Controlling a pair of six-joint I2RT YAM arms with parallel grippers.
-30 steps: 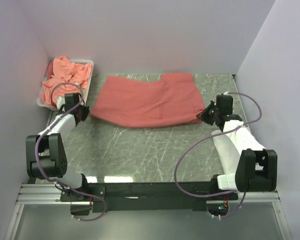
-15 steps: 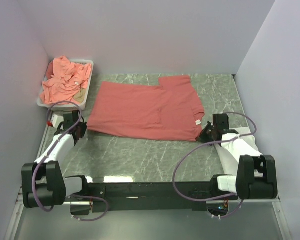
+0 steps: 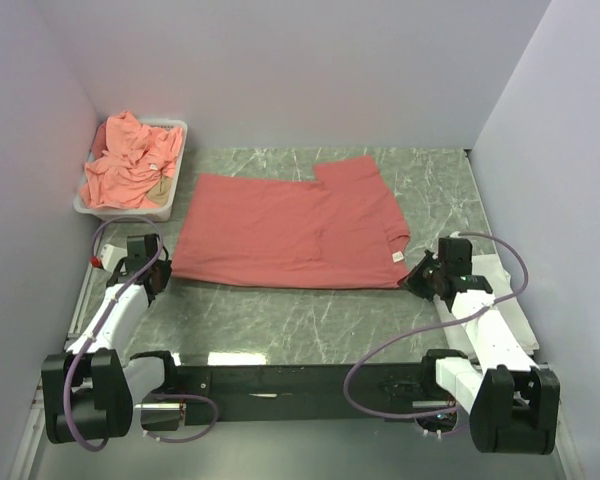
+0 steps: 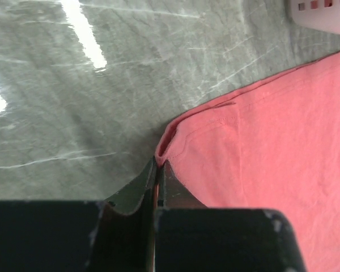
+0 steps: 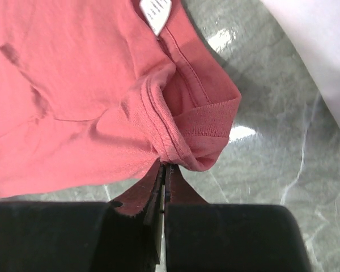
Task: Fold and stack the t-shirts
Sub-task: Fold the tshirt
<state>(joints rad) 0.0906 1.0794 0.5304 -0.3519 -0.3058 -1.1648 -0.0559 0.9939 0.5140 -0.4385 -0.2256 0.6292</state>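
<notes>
A coral-red t-shirt (image 3: 290, 230) lay spread flat across the middle of the grey marbled counter (image 3: 310, 320), its long side running left to right and one sleeve sticking out toward the far right. Both arms reached low over the near half of the counter, one at each end of the shirt.

The left claw (image 3: 163, 274) was at the shirt's near-left corner. From the left wrist camera its claw (image 4: 158, 170) was pressed together on the hem, and the cloth (image 4: 272, 141) rose in a small peak where it was pinched. The right claw (image 3: 413, 282) was at the near-right corner, beside the small white neck label (image 3: 396, 258). In the right wrist view that claw (image 5: 163, 170) was clamped on a bunched fold of the ribbed collar, with the shirt (image 5: 73, 85) spreading away from it and the label (image 5: 156, 11) farther along the neckline.

At the far-left corner of the counter stood a white plastic tray (image 3: 120, 210) holding a heap of crumpled t-shirts (image 3: 130, 165) in a paler salmon colour. The tray was just beyond the spread shirt's far-left corner, and I could not tell whether the two touched. A corner of it (image 4: 323, 14) showed in the left wrist view.
</notes>
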